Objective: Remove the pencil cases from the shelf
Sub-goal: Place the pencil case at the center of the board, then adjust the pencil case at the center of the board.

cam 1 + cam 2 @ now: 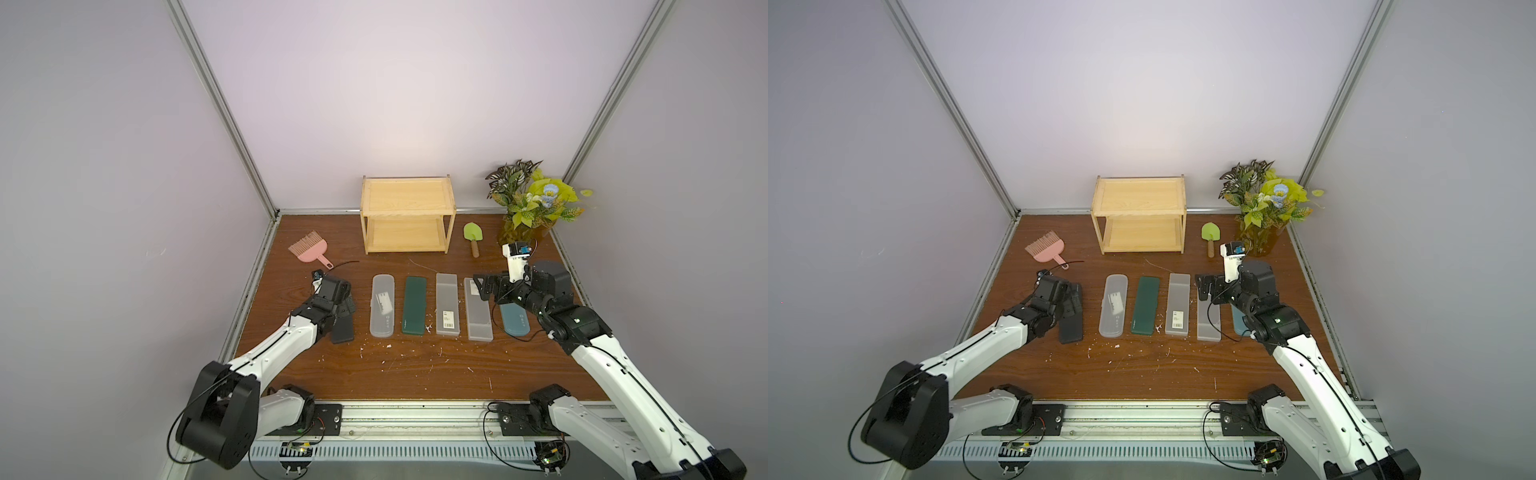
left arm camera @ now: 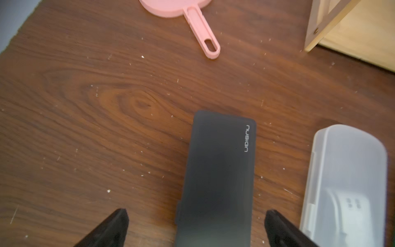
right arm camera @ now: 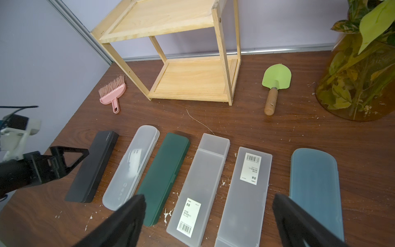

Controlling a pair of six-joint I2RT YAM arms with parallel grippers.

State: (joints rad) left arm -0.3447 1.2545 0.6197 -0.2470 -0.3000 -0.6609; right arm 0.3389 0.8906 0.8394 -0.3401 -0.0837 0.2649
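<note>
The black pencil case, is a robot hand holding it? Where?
No, nothing is held. The left hand stands open around the black pencil case, not touching it. The right hand is open too.

6 pencil cases (image 3: 203, 181) lie in a row before the shelf (image 3: 192, 81).

Light: even, bright; warm glow on back wall (image 1: 407, 104).
Shadows: faint, soft.
Blur: little; left wrist view fairly sharp.
Distortion: right wrist view bends at edges.

The pencil cases (image 1: 414, 305) lie in a close row with narrow gaps. Bare counter (image 1: 415, 374) stretches between them and the shelf (image 1: 407, 197).
</note>
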